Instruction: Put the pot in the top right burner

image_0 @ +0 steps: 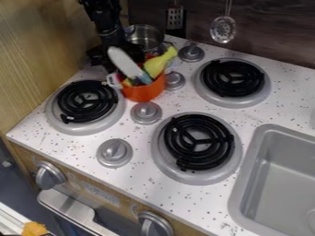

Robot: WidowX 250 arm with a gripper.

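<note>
The white, speckled bench (286, 108) had a smooth, laminate-like surface. The coiled black burner elements (232, 150) appeared matt on round grey bases (161, 161) with a satin finish. The open silver pot (146, 33) was shiny metal; the rounded orange pot (144, 93) was smooth and slightly glossy. The rectangular grey sink (244, 186) was smooth and matt. The flat tan side panel (40, 50) displayed wood grain. The round perforated ladle (223, 29) had a reflective metal finish.

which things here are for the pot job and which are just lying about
For the job:
- metal pot or orange pot (can't tell which is meant)
- top right burner

Just there:
- white-bladed knife and yellow-green toy in the orange pot
- hanging slotted turner and perforated skimmer
- grey sink
</note>
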